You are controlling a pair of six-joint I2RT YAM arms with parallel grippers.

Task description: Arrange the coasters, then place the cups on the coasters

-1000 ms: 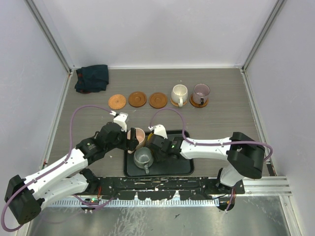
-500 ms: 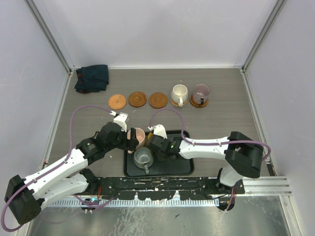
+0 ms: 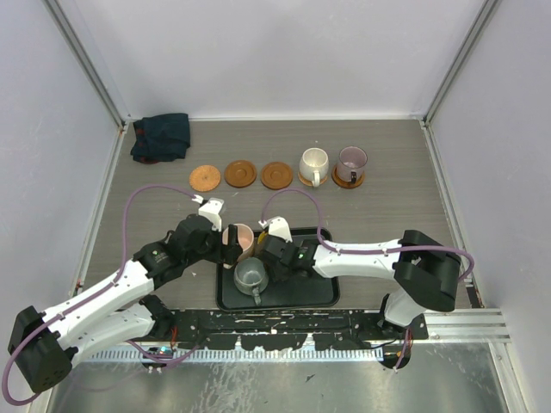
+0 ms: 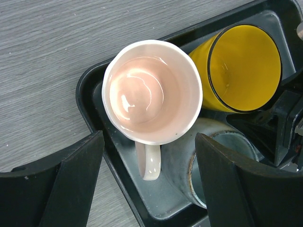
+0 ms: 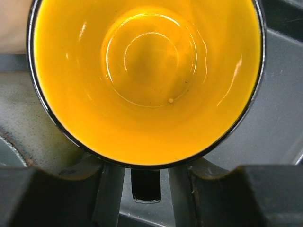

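Observation:
Three bare coasters [image 3: 240, 173] lie in a row at the back. To their right a cream cup [image 3: 313, 165] and a mauve cup [image 3: 351, 163] each stand on a coaster. The pink cup [image 4: 152, 91], yellow cup [image 5: 147, 71] and grey cup [image 4: 213, 165] stand close together in the black tray [image 3: 318, 292]. My left gripper [image 4: 147, 187] is open above the pink cup's handle [image 4: 147, 163], its fingers [image 4: 52, 184] wide on either side. My right gripper [image 5: 147, 189] is open, straddling the yellow cup's black handle [image 5: 145, 187] with a narrow gap on each side.
A dark folded cloth [image 3: 161, 138] lies at the back left corner. White walls close in the table on three sides. Both arms crowd the tray's left half, with cables looping over the table [image 3: 387, 215] behind them.
The right arm has shifted a touch to the left over the tray. The left arm and all cups are where they were.

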